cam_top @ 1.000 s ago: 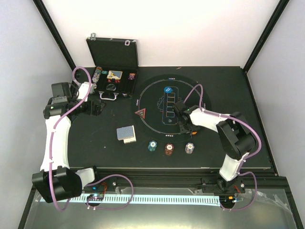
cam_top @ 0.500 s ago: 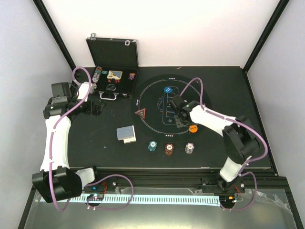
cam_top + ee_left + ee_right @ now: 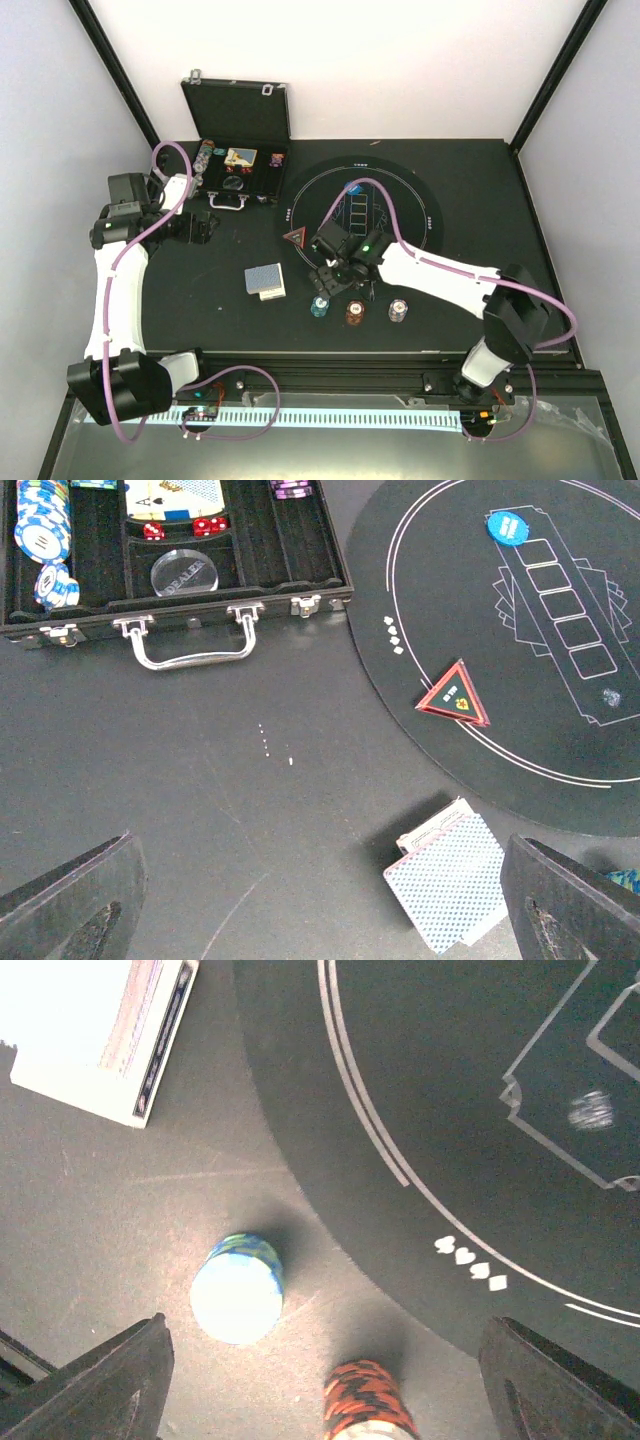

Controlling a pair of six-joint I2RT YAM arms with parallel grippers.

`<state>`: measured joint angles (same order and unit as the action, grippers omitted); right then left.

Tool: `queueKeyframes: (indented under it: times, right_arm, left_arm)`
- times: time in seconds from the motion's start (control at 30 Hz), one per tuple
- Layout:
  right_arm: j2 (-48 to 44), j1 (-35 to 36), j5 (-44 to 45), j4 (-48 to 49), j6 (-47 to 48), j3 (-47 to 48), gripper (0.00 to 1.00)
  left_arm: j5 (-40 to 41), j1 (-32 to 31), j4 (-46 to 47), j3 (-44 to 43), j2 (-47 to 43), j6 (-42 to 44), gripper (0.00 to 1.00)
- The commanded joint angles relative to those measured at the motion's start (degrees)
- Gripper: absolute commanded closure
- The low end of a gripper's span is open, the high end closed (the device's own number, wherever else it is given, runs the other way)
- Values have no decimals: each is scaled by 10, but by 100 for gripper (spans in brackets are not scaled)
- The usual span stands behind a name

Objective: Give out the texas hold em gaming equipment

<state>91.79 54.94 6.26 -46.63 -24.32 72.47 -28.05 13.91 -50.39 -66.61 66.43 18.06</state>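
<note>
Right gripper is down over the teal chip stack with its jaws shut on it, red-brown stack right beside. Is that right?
Not shut: the right gripper has its jaws open, and the teal chip stack stands free and untouched, as the right wrist view shows. The red-brown stack is beside it.

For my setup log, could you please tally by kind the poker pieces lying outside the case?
Chip stacks: 3 (teal stack, red-brown stack, white stack)
Card pile: 1
Blue disc: 1
Red triangle marker: 1
Total: 6 in view
</note>
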Motion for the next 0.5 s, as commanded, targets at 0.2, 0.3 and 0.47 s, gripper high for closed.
queueKeyframes:
  times: [0.2,0.3,0.47]
  right_arm:
    - [79,34,-45,-14,20,27,14]
    - [93,42,-51,-12,22,30,13]
    - [118,50,-60,-6,24,36,13]
  left_arm:
    - [21,6,-23,-23,-16,22,1]
    - [17,7,-25,-23,-17,25,1]
    - [12,7,-25,-22,-16,27,1]
